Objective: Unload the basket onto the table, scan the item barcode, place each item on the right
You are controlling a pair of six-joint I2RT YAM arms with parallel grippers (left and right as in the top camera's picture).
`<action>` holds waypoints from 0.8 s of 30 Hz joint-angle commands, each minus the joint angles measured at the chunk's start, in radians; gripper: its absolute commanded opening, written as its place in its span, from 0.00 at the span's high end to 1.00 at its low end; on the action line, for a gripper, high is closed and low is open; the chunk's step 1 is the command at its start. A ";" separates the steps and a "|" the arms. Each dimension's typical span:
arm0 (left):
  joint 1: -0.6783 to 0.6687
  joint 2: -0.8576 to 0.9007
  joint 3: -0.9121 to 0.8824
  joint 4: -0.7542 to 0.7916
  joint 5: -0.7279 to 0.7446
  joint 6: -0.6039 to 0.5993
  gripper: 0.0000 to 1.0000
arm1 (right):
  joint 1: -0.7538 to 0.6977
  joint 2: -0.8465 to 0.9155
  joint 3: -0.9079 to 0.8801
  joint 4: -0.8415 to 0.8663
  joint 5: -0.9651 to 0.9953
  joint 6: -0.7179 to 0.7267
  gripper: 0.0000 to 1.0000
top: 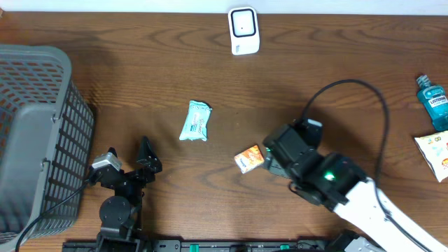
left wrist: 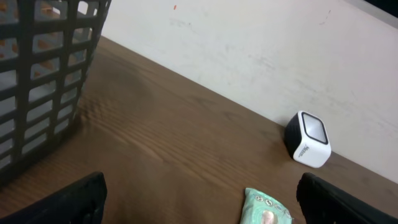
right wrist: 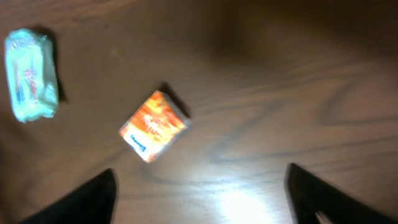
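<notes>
Closest in, the black left pincer (left wrist: 202,177) has its two fingers spread wide, and it pinches nothing. The right pincer (right wrist: 200,171), on the white arm (top: 378,203), is spread wide too and also holds nothing. A black cable (top: 381,119) loops up over the right arm.

Just in front of the right pincer lies the small orange packet (right wrist: 153,126). It is flat on the brown wooden worktop (top: 336,49) and turned at a slant. In the right wrist view the fingers do not touch it.

A little farther out and to the left lies a soft blue-green packet of wipes (top: 195,120). It sits ahead of the left pincer, apart from the orange packet, and to the left of the straight line from that packet to the scanner.

At the left side stands a big grey plastic basket with holes in its walls (top: 42,140), near the left arm. At the right edge are a blue bottle with a white label (top: 432,101) and a white snack bag (top: 434,150). Both are well apart from the orange packet.

Farthest away, the small white box-shaped scanner with a dark window (top: 243,29) stands near the far edge of the worktop, well apart from the orange packet.
</notes>
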 commanded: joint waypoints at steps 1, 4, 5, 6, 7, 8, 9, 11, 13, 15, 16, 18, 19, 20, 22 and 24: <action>0.004 -0.001 -0.020 -0.034 -0.006 -0.008 0.02 | 0.014 0.028 -0.080 0.143 -0.048 0.122 0.11; 0.004 -0.001 -0.020 -0.034 -0.006 -0.008 0.02 | 0.014 0.071 -0.127 0.249 -0.052 0.243 0.09; 0.004 -0.001 -0.020 -0.034 -0.006 -0.008 0.02 | 0.014 0.083 -0.131 0.256 -0.052 0.295 0.10; 0.004 -0.001 -0.020 -0.034 -0.006 -0.008 0.02 | 0.014 0.096 -0.132 0.254 -0.053 0.355 0.14; 0.004 -0.001 -0.020 -0.034 -0.006 -0.008 0.02 | 0.014 0.108 -0.132 0.254 -0.061 0.401 0.20; 0.004 -0.001 -0.020 -0.034 -0.006 -0.008 0.02 | 0.014 0.117 -0.132 0.256 -0.073 0.436 0.29; 0.004 -0.001 -0.020 -0.034 -0.006 -0.008 0.02 | 0.014 0.126 -0.132 0.258 -0.081 0.466 0.34; 0.004 -0.001 -0.020 -0.034 -0.006 -0.008 0.02 | 0.014 0.143 -0.132 0.265 -0.100 0.517 0.38; 0.004 -0.001 -0.020 -0.034 -0.006 -0.008 0.02 | 0.014 0.166 -0.132 0.280 -0.104 0.527 0.39; 0.004 -0.001 -0.020 -0.034 -0.006 -0.008 0.02 | 0.014 0.194 -0.132 0.288 -0.104 0.527 0.37; 0.004 -0.001 -0.020 -0.034 -0.006 -0.008 0.02 | 0.014 0.211 -0.132 0.291 -0.105 0.527 0.37; 0.004 -0.001 -0.020 -0.034 -0.006 -0.008 0.02 | 0.014 0.248 -0.132 0.300 -0.124 0.527 0.36; 0.004 -0.001 -0.020 -0.034 -0.006 -0.008 0.02 | 0.014 0.264 -0.132 0.310 -0.137 0.527 0.36; 0.004 -0.001 -0.020 -0.034 -0.006 -0.008 0.02 | 0.014 0.283 -0.132 0.327 -0.156 0.527 0.38; 0.004 -0.001 -0.020 -0.034 -0.006 -0.008 0.02 | 0.013 0.315 -0.132 0.360 -0.192 0.526 0.40; 0.004 -0.001 -0.020 -0.034 -0.006 -0.008 0.02 | 0.013 0.345 -0.132 0.396 -0.218 0.526 0.41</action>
